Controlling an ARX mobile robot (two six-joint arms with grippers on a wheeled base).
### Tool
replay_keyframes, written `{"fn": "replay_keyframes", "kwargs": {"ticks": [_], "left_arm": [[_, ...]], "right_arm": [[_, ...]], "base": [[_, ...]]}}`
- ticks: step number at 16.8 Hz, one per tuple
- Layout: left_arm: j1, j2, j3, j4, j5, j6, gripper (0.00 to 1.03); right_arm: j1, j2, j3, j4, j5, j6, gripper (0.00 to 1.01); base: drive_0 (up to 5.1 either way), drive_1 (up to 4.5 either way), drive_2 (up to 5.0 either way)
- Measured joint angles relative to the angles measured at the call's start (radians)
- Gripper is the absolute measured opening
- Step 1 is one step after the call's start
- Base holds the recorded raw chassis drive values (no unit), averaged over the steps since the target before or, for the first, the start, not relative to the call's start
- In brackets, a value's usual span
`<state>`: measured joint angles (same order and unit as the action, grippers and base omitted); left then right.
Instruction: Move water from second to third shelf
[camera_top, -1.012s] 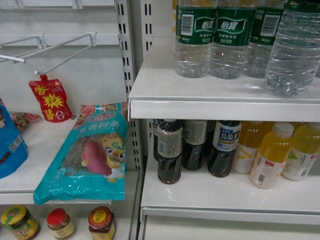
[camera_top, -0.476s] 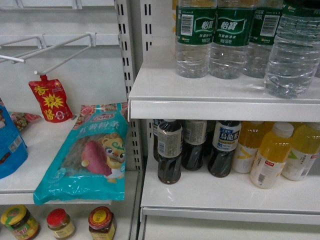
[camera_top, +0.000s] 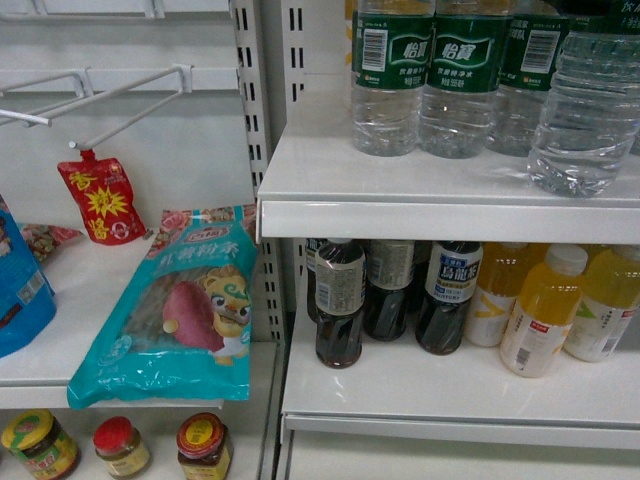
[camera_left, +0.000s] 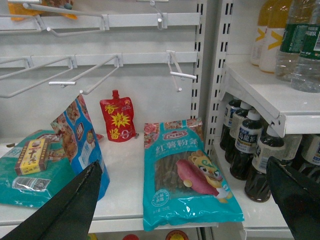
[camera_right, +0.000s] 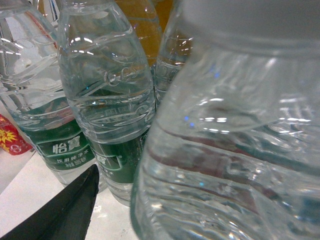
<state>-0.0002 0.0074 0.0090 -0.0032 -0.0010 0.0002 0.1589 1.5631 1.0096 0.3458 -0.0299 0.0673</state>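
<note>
Standing on the upper white shelf (camera_top: 400, 185), the water (camera_top: 585, 110) is the front right bottle of the row, just beside three green-labelled bottles (camera_top: 455, 75) to its left; below that shelf stand dark drink bottles (camera_top: 340, 305) and, to their right, yellow juice bottles (camera_top: 545, 310). In the right wrist view the water (camera_right: 235, 150) fills the frame, with one dark finger of the right tool (camera_right: 62, 210) low on its left, so its grip cannot be told; the left tool (camera_left: 185, 200) is spread wide, its fingers (camera_left: 70, 205) framing a teal noodle packet (camera_left: 185, 175) left of the shelf.

Teal noodle bag (camera_top: 175, 310) beside dark tea bottles (camera_top: 340, 303).
</note>
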Motion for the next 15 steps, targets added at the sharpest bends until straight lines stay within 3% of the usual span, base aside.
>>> {"fn": "replay_keyframes", "kwargs": {"ticks": [11, 15], "left_arm": [[0.0, 0.0, 0.0, 0.0, 0.0, 0.0, 0.98], [0.0, 0.0, 0.0, 0.0, 0.0, 0.0, 0.98]], "right_arm": [[0.005, -0.101, -0.066, 0.007, 0.027, -0.039, 0.98], [0.001, -0.212, -0.152, -0.011, 0.005, -0.013, 0.98]], "base": [[0.0, 0.0, 0.0], [0.0, 0.0, 0.0]]}}
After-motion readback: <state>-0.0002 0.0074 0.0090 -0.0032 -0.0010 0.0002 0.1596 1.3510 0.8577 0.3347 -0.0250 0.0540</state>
